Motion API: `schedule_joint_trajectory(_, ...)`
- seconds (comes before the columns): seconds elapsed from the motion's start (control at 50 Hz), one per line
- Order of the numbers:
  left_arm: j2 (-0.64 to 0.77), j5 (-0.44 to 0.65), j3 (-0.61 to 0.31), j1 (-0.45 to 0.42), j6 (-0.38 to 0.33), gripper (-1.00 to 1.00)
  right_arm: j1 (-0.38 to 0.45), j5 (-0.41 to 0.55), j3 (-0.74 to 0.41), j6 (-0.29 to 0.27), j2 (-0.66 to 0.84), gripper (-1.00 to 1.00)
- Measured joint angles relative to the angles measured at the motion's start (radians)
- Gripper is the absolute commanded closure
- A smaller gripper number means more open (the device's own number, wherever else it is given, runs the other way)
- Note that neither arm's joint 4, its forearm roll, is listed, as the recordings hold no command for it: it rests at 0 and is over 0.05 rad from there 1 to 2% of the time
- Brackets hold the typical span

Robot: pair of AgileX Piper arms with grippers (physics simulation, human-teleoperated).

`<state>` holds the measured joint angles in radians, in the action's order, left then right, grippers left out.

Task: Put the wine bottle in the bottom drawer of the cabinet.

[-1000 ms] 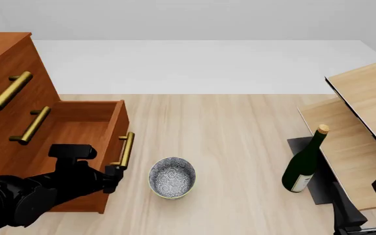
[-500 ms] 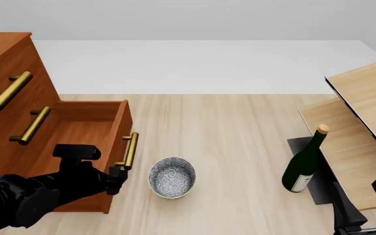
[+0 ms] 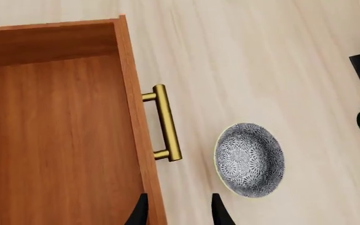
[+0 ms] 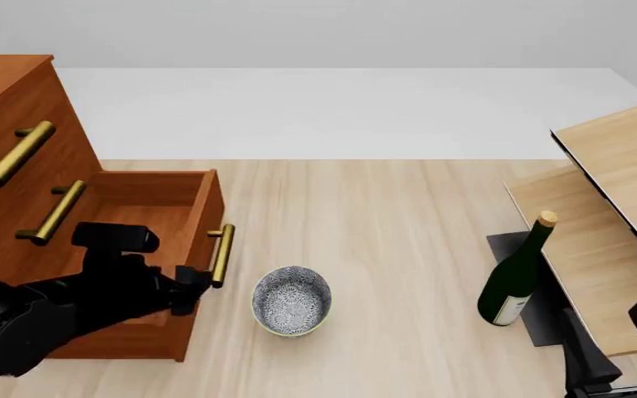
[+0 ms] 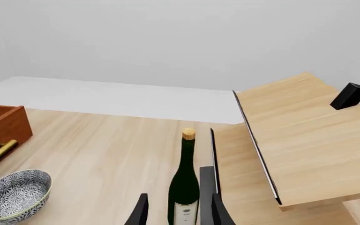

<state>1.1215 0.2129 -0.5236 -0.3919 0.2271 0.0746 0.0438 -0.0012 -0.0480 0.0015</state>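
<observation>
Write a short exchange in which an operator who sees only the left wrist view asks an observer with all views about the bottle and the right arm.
Operator: I see only a dark sliver at my view's edge. Where is the bottle?
Observer: The bottle stands upright, right of the bowl and beside the pale panels.
Operator: Has the right gripper got hold of it?
Observer: No. The right gripper points at the bottle with its jaws open, on the near side of it and not touching.
</observation>
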Motion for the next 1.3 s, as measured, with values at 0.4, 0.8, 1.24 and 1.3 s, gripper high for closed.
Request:
schedule_joint_trajectory(0.4,-0.108,0.142,-0.189,-0.003,-0.067,-1.00,0.000,-0.001,0.000,-0.002,0.000,-1.00)
schedule_joint_trajectory(0.8,-0.149,0.132,-0.337,-0.070,-0.111,-1.00,0.000,-0.003,-0.001,-0.004,0.000,-1.00)
schedule_joint_trajectory(1.24,-0.020,0.026,-0.498,-0.247,-0.186,-1.00,0.002,-0.003,-0.001,-0.005,-0.001,-1.00)
schedule_joint_trajectory(1.3,0.000,0.023,-0.531,-0.270,-0.199,-1.00,0.002,-0.004,-0.001,-0.005,-0.001,-1.00)
